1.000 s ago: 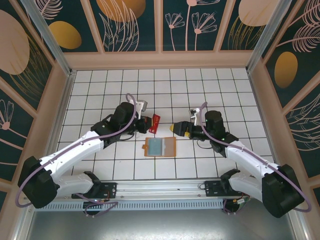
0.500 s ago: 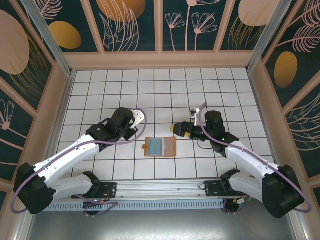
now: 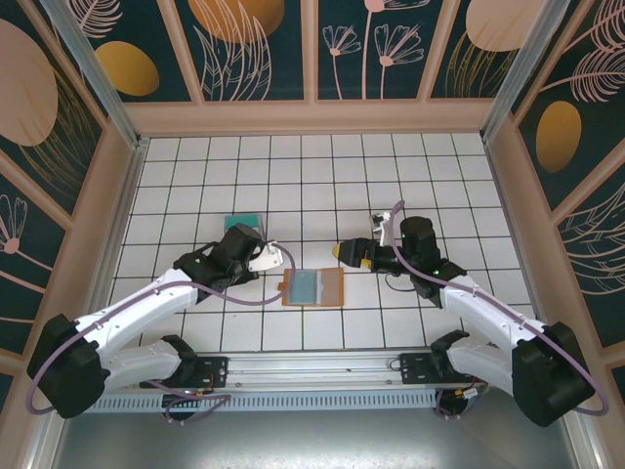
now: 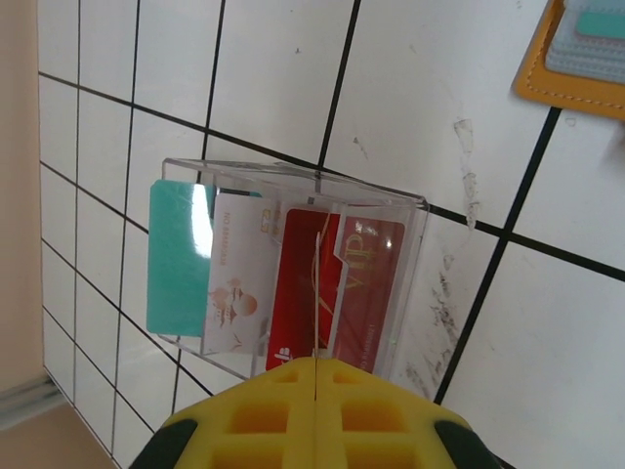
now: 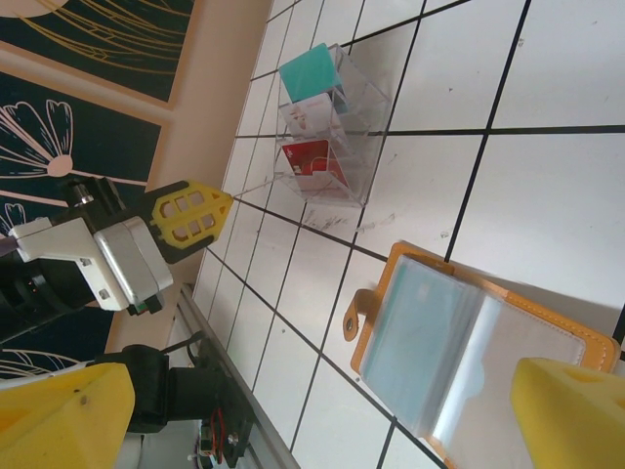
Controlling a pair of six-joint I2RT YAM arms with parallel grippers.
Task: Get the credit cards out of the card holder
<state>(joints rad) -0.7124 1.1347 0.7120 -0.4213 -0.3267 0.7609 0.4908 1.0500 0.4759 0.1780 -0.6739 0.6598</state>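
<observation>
The orange card holder (image 3: 335, 289) lies open on the tiles, with a teal credit card (image 5: 415, 332) showing in its clear sleeves (image 5: 527, 357). My right gripper (image 5: 312, 415) is open just beside and above the holder (image 5: 391, 269), nothing between its fingers. My left gripper (image 4: 317, 363) is shut on a credit card (image 4: 317, 293), which I see edge-on as a thin pale line running out from the fingertips. It hangs over a clear stand (image 4: 415, 254) that holds a teal card (image 4: 176, 254), a pale card (image 4: 239, 283) and a red card (image 4: 366, 283).
The clear stand (image 3: 242, 223) sits left of the holder, partly under the left arm (image 3: 239, 249). From the right wrist, the left gripper (image 5: 229, 202) points at the stand (image 5: 347, 147). The cell's walls close in the tiled floor, and a metal rail (image 3: 312, 366) runs along the near edge.
The left arm swung left from beside the holder, carrying the red card it held, to above the clear stand. The right arm and the holder stayed still.
</observation>
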